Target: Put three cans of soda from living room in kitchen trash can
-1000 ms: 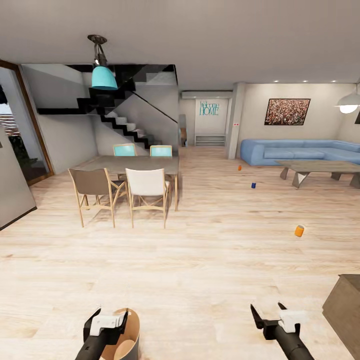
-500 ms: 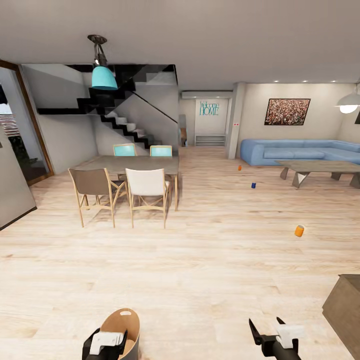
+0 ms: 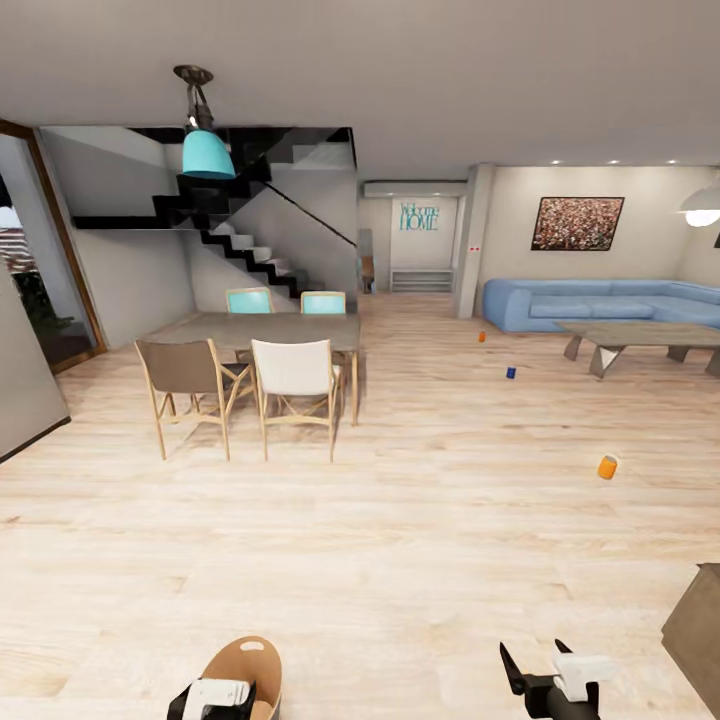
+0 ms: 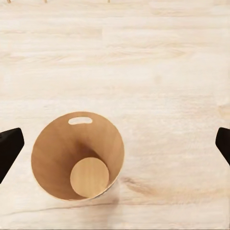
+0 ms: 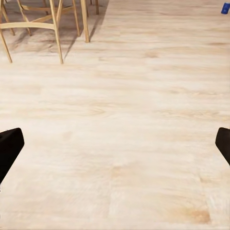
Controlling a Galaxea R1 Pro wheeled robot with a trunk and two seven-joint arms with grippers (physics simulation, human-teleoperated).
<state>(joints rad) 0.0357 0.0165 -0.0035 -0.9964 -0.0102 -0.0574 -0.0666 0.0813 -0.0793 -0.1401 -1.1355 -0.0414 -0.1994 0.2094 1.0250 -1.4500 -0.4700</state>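
Tapered tan wooden bin (image 4: pixel 76 155): empty, near left. Nearest orange soda can (image 3: pixel 607 467): far right; approach squarely. Both grippers spread, empty.

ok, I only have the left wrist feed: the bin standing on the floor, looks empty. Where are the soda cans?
Observer: Head view has all three on the living room floor, ahead and to the right: the near orange can, the blue can and the far orange can by the sofa.
Operator: Right gripper holding anything?
Observer: No. The right gripper is open and empty, over bare floor.
Operator: Anything near the path to the closest can?
Observer: A brown furniture corner juts in at the right edge, close to that line.
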